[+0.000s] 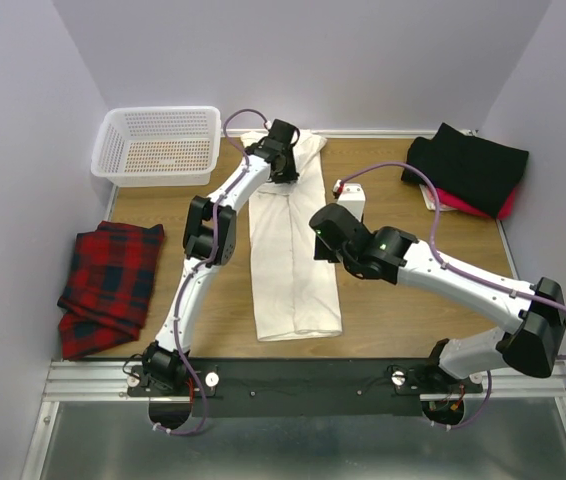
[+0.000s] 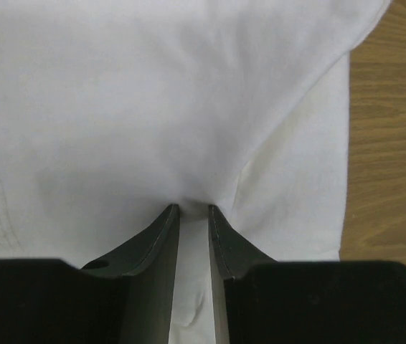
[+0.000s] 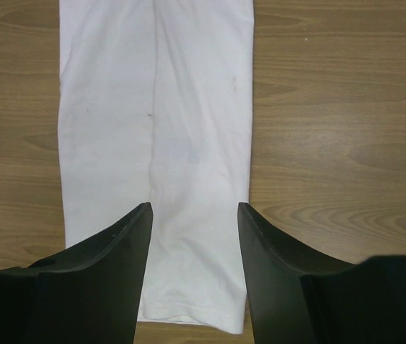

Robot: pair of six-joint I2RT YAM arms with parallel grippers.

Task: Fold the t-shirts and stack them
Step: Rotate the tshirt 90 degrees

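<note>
- Cream-white t-shirt (image 1: pixel 293 270), a long strip, lies under both pincers; black t-shirt (image 1: pixel 468 165) and red t-shirt (image 1: pixel 508 205) sit well right of the right pincer (image 1: pixel 321 238).
- Left pincer (image 2: pixel 194 209), nearly closed, is empty, its tips apart at the cream cloth.
- Right pincer gapes wide over the strip, empty.

bright even light, soft shadows; the cream-white shirt (image 2: pixel 153 107) looks slightly washed out up close.

Pale lilac walls (image 1: pixel 23 120) enclose an evenly lit wooden table (image 1: pixel 393 320).
</note>
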